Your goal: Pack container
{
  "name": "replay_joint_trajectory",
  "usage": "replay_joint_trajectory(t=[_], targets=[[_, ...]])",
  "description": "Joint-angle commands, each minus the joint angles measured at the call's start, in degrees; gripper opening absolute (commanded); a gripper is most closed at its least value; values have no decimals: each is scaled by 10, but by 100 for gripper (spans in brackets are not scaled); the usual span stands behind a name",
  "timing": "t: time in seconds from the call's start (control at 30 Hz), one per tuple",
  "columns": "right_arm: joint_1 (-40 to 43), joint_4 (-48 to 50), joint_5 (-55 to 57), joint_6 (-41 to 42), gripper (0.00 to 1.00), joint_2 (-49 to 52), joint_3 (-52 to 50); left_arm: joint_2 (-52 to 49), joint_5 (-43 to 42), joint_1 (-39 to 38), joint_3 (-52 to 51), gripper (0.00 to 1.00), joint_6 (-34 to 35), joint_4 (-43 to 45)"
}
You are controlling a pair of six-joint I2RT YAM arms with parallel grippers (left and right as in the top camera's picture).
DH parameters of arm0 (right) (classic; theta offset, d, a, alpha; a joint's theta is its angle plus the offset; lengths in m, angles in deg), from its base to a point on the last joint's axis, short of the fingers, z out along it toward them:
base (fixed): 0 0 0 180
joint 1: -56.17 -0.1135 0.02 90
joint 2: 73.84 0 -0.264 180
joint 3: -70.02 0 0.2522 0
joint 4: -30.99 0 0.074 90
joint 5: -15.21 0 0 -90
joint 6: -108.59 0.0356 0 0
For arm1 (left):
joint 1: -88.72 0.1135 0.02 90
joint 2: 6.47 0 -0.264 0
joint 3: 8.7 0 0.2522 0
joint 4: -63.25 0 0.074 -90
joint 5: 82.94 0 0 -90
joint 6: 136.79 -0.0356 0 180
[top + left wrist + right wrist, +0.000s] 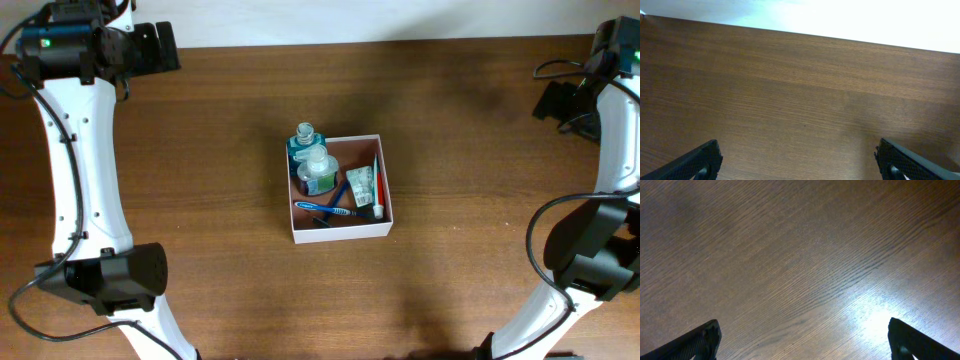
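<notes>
Both grippers stand wide open and empty: the left gripper [797, 152] and the right gripper [804, 332] each hover over bare wooden table [200, 170], well apart from the container [340, 233]. That white-walled box sits mid-table, holding two teal pump bottles [318, 172] on its left side, a blue toothbrush [325, 209] across the front and what may be a toothpaste tube [361, 185].
</notes>
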Motion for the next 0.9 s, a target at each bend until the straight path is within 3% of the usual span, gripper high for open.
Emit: replay_joint_trajectory(t=[0.0,0.17,0.47,0.6,0.87], targets=[[-18,2,7,-3,98,-12,-2,9,-5,0,6,99,8,-1],[-77,2,7,-3,98,-57,-2,9,-5,0,6,99,8,-1],[-297,-12,7,-4,98,-232,-2,9,-5,0,6,99,8,-1],[-384,-20,110,-58,98,-312,-2,9,-5,0,6,99,8,-1],[-409,-8,108,-57,98,-488,-28,9,-5,0,6,99,8,-1]])
